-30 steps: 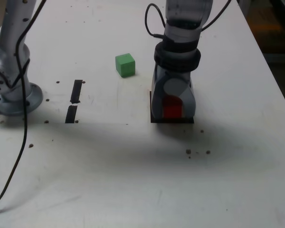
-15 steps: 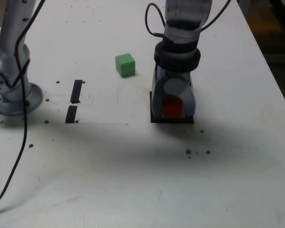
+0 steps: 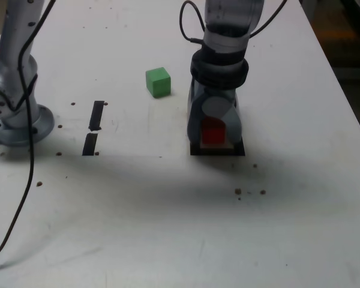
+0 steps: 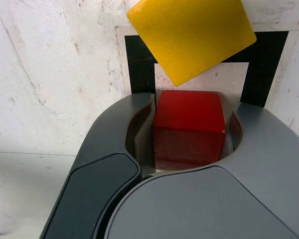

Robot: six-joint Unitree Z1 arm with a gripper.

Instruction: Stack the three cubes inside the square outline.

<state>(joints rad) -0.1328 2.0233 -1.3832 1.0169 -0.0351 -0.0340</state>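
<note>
Red cube (image 4: pixel 189 128), yellow cube (image 4: pixel 189 37), green cube (image 3: pixel 158 81)

**No words to read**

There are no letters, numbers, labels or brand names that can be read in either view. The blocks are plain colours, the black tape has nothing written on it, and the robot arm and white bench carry no readable print.

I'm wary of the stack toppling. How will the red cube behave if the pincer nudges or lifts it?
The red cube looks rigid and flat-faced, so it should probably slide, not roll. Its matte sides suggest decent grip between the pincer jaws. Being small, it's likely light, and the yellow cube lying close by could get knocked.
</note>
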